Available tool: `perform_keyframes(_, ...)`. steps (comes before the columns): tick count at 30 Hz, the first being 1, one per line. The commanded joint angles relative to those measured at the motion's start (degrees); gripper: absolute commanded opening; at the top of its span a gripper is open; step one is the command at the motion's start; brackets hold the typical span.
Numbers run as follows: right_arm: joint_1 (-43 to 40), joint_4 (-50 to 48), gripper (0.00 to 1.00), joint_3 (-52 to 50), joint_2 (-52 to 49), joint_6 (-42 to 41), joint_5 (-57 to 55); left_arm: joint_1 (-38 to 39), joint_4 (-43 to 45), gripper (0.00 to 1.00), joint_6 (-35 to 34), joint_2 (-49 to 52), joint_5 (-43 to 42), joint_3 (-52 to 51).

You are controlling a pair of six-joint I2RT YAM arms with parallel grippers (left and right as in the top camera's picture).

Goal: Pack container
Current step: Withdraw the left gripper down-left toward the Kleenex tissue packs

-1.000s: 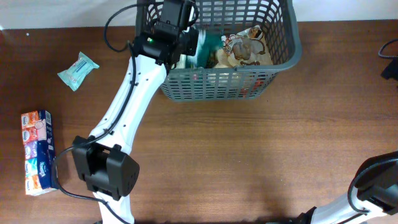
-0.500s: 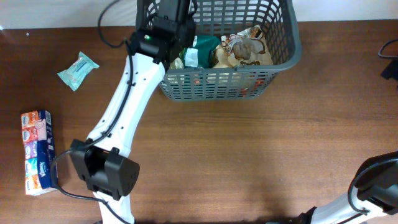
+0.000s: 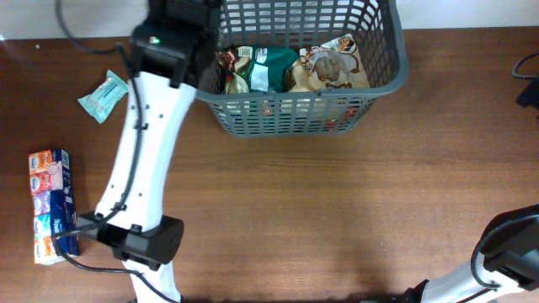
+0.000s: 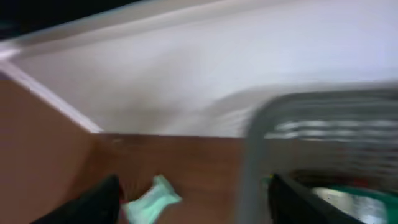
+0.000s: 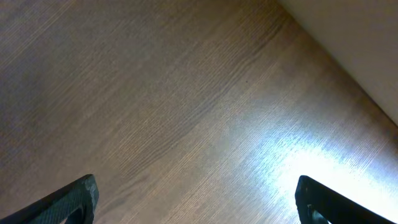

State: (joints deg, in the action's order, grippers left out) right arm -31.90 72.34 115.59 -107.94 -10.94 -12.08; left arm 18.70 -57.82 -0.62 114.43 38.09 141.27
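The dark grey slotted container (image 3: 383,63) stands at the table's far edge. Inside lie a green packet (image 3: 271,67), a brown snack packet (image 3: 333,63) and a reddish packet (image 3: 230,71). My left arm (image 3: 160,50) reaches up beside the container's left rim (image 4: 249,155). In the blurred left wrist view my left gripper (image 4: 199,202) is open and holds nothing. A mint-green packet (image 4: 152,202) lies on the table below it (image 3: 105,94). My right gripper (image 5: 199,205) is open over bare wood.
A long multicoloured tissue pack (image 3: 49,206) lies near the left table edge. The right arm's base (image 3: 505,252) sits at the bottom right corner. A white wall (image 4: 205,68) runs behind the table's far edge.
The left gripper has opened and swung left, from over the container to beside its left rim. The green packet now lies uncovered inside. The right arm has not moved.
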Motion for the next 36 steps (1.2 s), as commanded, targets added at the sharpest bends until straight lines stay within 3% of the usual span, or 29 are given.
perform_keyframes(1,0.04,-0.17,0.99,-0.09,0.70,-0.44,0.07,-4.46,-2.14,0.72,-0.48,-2.25,8.13,2.64)
perform_keyframes(4,0.04,-0.17,0.99,-0.09,0.70,-0.44,0.07,-8.90,-5.46,0.72,-4.61,-2.60,8.37,2.64)
perform_keyframes(7,0.04,-0.17,0.99,-0.09,0.70,-0.44,0.07,-14.43,-11.80,0.71,-12.90,-2.60,7.61,2.62)
perform_keyframes(13,0.04,-0.17,0.99,-0.09,0.70,-0.44,0.07,-24.85,-25.53,0.66,-25.66,-2.60,-0.72,2.64)
perform_keyframes(20,0.04,-0.17,0.99,-0.09,0.70,-0.44,0.07,-28.13,-38.86,0.66,-32.72,-5.03,4.72,2.60)
perform_keyframes(26,0.04,-0.17,0.99,-0.09,0.70,-0.44,0.07,-31.45,-38.84,0.66,-31.36,-11.61,2.49,2.56)
perform_keyframes(31,0.04,-0.17,0.99,-0.09,0.70,-0.44,0.07,-38.29,-38.32,0.66,-21.42,-13.53,-9.51,2.56)
perform_keyframes(36,0.04,-0.17,0.99,-0.09,0.70,-0.44,0.07,-43.10,-37.99,0.66,-14.32,-13.53,-16.02,2.10)
